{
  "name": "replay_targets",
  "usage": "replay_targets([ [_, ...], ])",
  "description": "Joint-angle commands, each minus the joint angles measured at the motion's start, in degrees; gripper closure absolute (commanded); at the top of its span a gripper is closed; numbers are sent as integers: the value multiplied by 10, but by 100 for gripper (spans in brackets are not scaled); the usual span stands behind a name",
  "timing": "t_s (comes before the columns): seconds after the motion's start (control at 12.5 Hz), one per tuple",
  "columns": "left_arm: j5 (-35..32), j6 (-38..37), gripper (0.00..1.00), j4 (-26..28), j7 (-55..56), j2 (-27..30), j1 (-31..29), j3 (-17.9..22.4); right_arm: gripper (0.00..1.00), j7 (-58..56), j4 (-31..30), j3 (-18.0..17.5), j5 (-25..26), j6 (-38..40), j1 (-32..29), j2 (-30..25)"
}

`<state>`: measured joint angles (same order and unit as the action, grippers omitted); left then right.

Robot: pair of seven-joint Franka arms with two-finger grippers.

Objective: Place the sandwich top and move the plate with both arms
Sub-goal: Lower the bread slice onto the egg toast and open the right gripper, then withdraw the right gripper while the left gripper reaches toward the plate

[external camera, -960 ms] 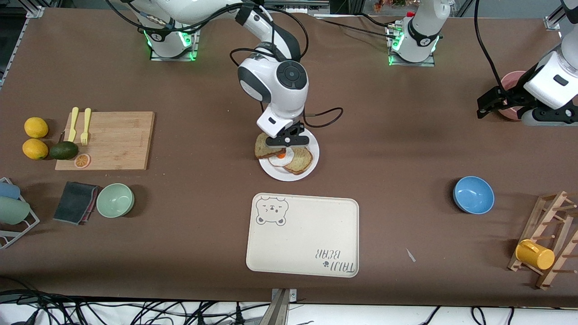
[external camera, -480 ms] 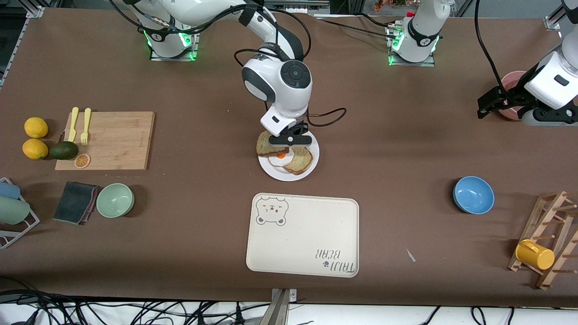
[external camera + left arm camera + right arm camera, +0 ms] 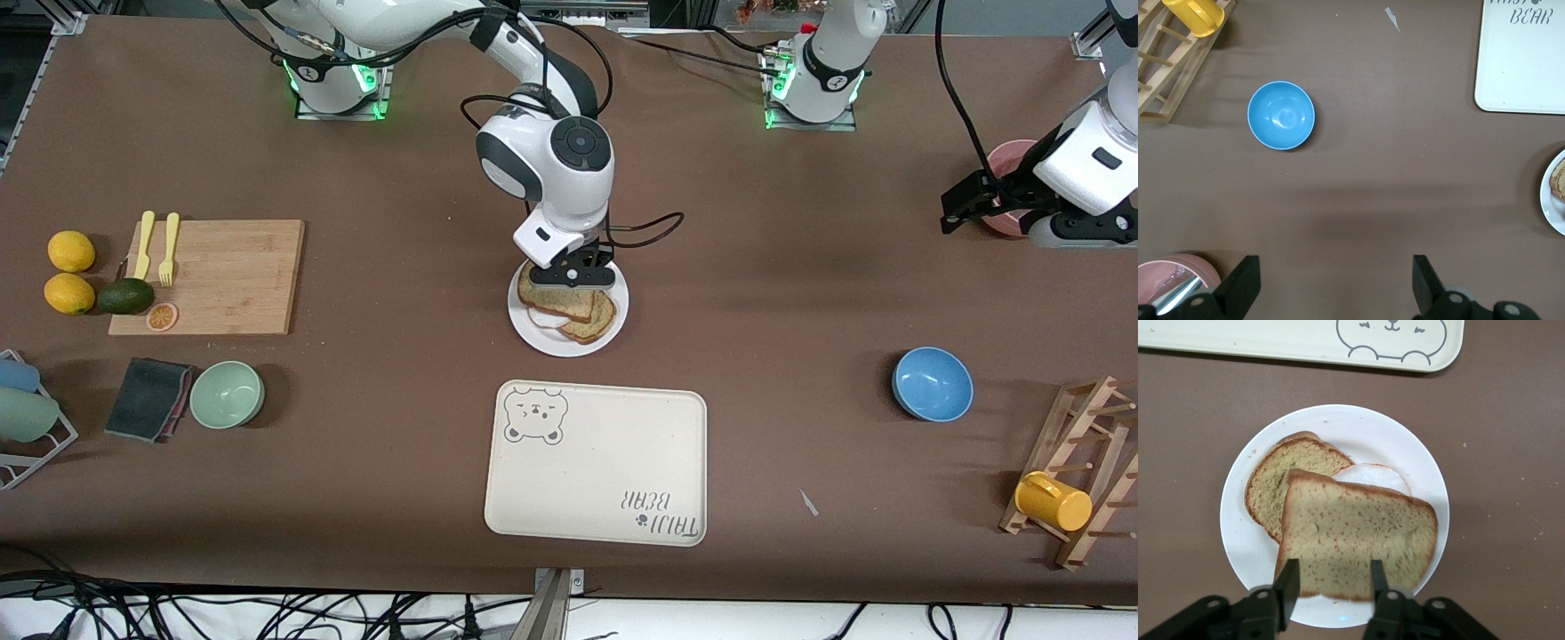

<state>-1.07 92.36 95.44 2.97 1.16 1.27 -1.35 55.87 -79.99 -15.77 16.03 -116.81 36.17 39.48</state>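
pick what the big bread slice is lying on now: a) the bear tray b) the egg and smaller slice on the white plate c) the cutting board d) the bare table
b: the sandwich top lies over the egg and the smaller slice on the plate.

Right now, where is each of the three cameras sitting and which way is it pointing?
Front view: high across the table, facing the arm bases; shows both arms, the right gripper over the plate.
Left wrist view: on the left arm, which waits near the pink bowl, looking down at the blue bowl; open left gripper at the edge.
Right wrist view: on the right arm, looking straight down at the top slice; fingertips spread at its edge.
Shared: both wrist views catch the plate and bear tray.
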Motion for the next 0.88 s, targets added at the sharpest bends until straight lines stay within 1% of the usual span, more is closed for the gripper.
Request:
replay_targets([
  [0.0,17,-4,0,3,-5,4,-11,-1,0,6,17,4,1,6,2,-2],
  [0.08,18,-4,0,4,-6,-1,-12,-2,0,5,17,7,-4,11,-2,-12],
  [0.24,19,-10,0,4,-6,-11,-13,-2,0,-16,15,32,-50,13,-20,-45],
  [0.4,19,-13,0,4,-5,-16,-14,-1,0,-86,13,46,-85,49,-43,-73],
  [0.56,22,-24,0,4,-2,-25,-13,-4,0,-170,11,51,-109,96,-85,-109],
  [0.72,88,-30,0,4,-6,-37,-14,-3,0,-260,6,51,-121,153,-137,-147],
  [0.8,98,-30,0,5,-6,-49,-14,-4,0,-293,-3,52,-129,170,-165,-170],
])
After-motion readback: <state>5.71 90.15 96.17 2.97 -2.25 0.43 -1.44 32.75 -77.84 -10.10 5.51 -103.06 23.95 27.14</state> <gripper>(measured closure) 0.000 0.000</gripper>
